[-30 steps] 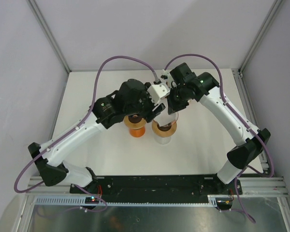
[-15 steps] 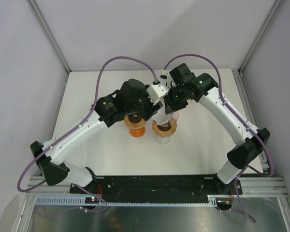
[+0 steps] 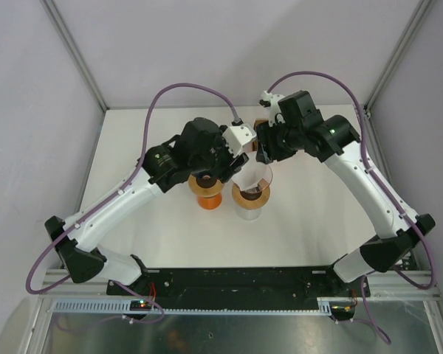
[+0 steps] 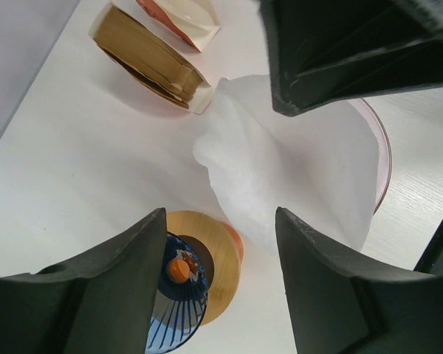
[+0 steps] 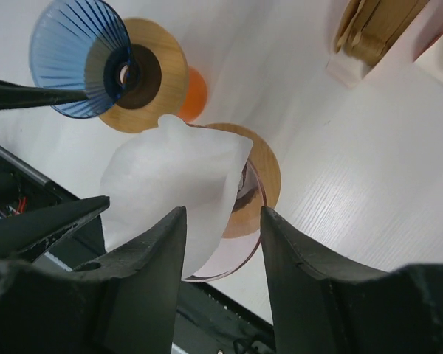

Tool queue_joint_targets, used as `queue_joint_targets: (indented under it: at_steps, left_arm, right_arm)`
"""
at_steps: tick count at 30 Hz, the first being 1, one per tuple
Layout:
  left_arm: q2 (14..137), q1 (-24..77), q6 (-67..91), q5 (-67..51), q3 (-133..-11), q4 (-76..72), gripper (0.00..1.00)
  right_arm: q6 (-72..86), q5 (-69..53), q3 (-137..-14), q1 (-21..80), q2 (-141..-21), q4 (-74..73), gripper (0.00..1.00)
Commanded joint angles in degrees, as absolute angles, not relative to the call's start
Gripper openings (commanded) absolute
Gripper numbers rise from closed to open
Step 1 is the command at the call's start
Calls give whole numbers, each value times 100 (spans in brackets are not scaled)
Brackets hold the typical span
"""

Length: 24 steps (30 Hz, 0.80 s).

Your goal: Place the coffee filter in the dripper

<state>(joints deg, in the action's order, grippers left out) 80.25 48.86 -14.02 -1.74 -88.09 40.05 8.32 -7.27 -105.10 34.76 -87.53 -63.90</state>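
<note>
Two cone-shaped drippers stand side by side on the white table (image 4: 74,162): a blue dripper (image 5: 80,57) of ribbed, see-through plastic on a flat wooden ring (image 5: 166,74) over an orange base (image 5: 195,94), and a pink dripper (image 5: 229,254) of smooth clear plastic on a wooden ring of its own. The filter (image 5: 170,184) is thin white paper, softly creased and folded into a cone; it sits in the pink dripper, leaning against one side with its wavy upper edge well above the rim. The right gripper (image 5: 221,214) hangs above it with its black fingers partly open and holding nothing, the paper showing between them but apart from both. The left gripper (image 4: 220,221) is also partly open and empty, with the filter just ahead of its fingers and the blue dripper beside its left finger. From the left wrist view the right gripper's dark body overlaps the top of the filter, and whether it touches cannot be told. Farther back lie an open brown cardboard box and a glossy packet (image 4: 181,15).
</note>
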Motion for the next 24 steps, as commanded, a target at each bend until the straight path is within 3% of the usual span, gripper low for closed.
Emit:
queue_joint_targets:
  at_steps: [1,3,6,8,14,24]
  left_arm:
    - [7767,4672,-1407,-94,-9186,3872,67]
    - [7683,4462,-1362,-118,-9198,3871,69]
    - [7536,4100,-1280,-203,-9143,3872,71]
    - [7443,3809,-1227,-301,-9086,3873,73]
    - [7174,3113,-1145,-598,-8816,3858,75]
    - [6945,2803,-1184,-691,-8628,3823,76]
  right_arm:
    - [795,-321,-10442,3570,-8247,-5730,47]
    - [744,-287,-10316,3687,-8069,-5434,37]
    - [615,-345,-10123,3943,-7940,-5169,9]
    - [512,-398,-10056,4097,-7990,-5177,2]
    - [337,-414,-9911,4421,-8394,-5462,0]
    - [314,-66,-9550,4527,-8875,-5844,0]
